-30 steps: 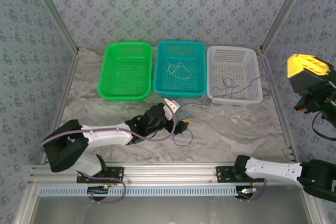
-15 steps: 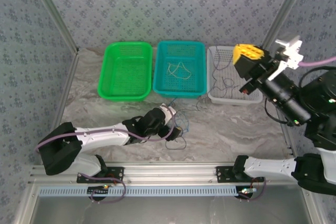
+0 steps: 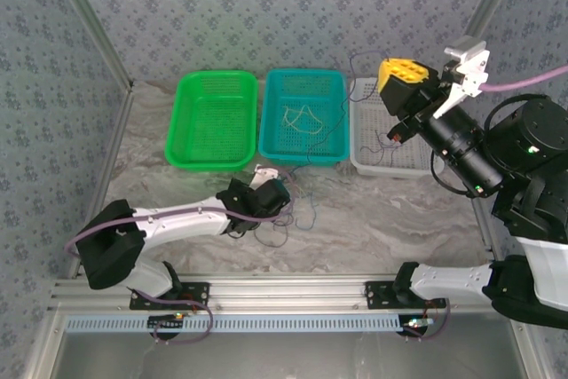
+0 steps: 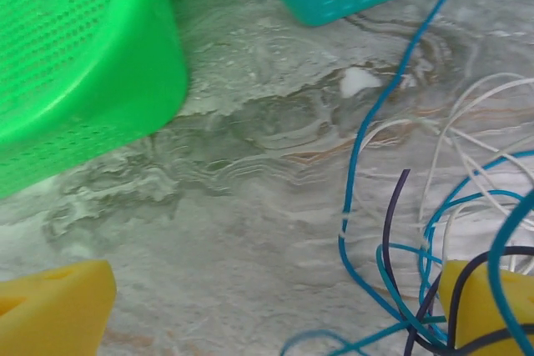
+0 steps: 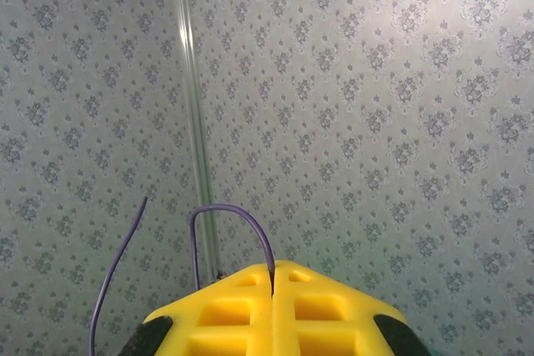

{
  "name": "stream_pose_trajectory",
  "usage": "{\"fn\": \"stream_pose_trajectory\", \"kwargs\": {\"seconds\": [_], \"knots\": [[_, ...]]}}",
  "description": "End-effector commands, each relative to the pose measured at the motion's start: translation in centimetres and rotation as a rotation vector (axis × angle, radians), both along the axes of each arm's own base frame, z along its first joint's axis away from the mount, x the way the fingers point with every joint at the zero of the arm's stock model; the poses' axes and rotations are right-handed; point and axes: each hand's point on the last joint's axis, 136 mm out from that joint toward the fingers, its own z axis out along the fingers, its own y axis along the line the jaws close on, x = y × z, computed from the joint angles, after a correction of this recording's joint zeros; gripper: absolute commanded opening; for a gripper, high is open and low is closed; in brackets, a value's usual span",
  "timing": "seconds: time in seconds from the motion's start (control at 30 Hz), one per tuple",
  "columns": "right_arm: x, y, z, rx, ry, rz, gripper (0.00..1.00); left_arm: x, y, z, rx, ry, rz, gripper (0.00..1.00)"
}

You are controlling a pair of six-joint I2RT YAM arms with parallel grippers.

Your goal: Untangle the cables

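Just in front of the teal basket [image 3: 302, 156], the tangled cables [image 3: 295, 212], blue, white and dark, lie on the marbled table [image 3: 399, 219]. The left gripper [image 3: 266, 194] sits low over them, yellow pads [image 4: 54, 310] spread wide. Strands cross one pad. Right of the teal basket, above the white basket [image 3: 395, 166], the right gripper [image 3: 401, 77] is pressed together, pinching a thin purple cable [image 5: 193, 248]. A white cable [image 3: 302, 118] lies inside the teal basket. The green basket [image 3: 209, 161] stands to its left.
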Motion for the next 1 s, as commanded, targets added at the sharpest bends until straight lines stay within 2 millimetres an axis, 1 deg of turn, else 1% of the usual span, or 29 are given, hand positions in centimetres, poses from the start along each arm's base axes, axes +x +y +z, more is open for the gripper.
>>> {"fn": "stream_pose_trajectory", "kwargs": {"seconds": [0.0,0.03,0.1,0.17,0.23,0.3,0.43,0.5,0.57,0.63,0.7,0.77,0.87,0.9,0.97], "knots": [[-0.3,-2.2,1.0,0.029,-0.006,-0.045,0.00,-0.4,-0.6,0.6,-0.046,-0.053,-0.070,0.99],[-0.1,-2.5,0.8,0.019,0.003,-0.067,0.00,-0.8,-1.5,0.9,-0.098,-0.059,-0.131,1.00],[0.3,-2.7,0.2,-0.007,0.023,-0.088,0.00,-1.4,-2.2,1.4,-0.190,-0.083,-0.195,0.99],[0.7,-2.7,-0.1,-0.023,0.033,-0.102,0.00,-2.5,-3.1,2.0,-0.273,-0.094,-0.302,1.00],[1.1,-2.9,-0.4,-0.037,0.037,-0.122,0.00,-4.1,-3.9,2.4,-0.316,-0.082,-0.433,0.99],[1.8,-2.8,-1.2,-0.062,0.055,-0.137,0.00,-4.9,-3.4,2.2,-0.279,-0.058,-0.479,0.99],[3.8,-1.8,-4.1,-0.104,0.150,-0.128,0.00,-5.7,-2.3,1.2,-0.186,0.000,-0.523,1.00],[5.3,-1.8,-5.5,-0.093,0.204,-0.132,0.00,-5.7,-1.9,1.1,-0.160,0.010,-0.517,0.99],[6.4,-2.0,-6.5,-0.050,0.247,-0.121,0.00,-5.7,-1.7,1.3,-0.176,0.000,-0.504,0.99],[7.0,-2.2,-6.6,0.004,0.269,-0.091,0.00,-5.7,-1.9,2.4,-0.254,-0.055,-0.499,1.00],[7.2,-2.4,-6.1,0.040,0.267,-0.086,0.00,-6.1,-2.4,4.0,-0.353,-0.112,-0.531,0.99],[6.9,-2.1,-5.9,0.046,0.268,-0.061,0.00,-6.4,-3.1,6.1,-0.449,-0.175,-0.564,1.00],[6.8,-2.1,-5.7,0.054,0.265,-0.054,0.00,-6.3,-3.8,8.4,-0.513,-0.223,-0.585,0.99],[6.8,-2.1,-5.6,0.054,0.265,-0.051,0.00,-6.1,-4.0,8.8,-0.521,-0.227,-0.577,0.99],[6.7,-2.0,-5.5,0.058,0.261,-0.043,0.00,-5.8,-5.2,9.7,-0.546,-0.229,-0.594,0.99]]}}
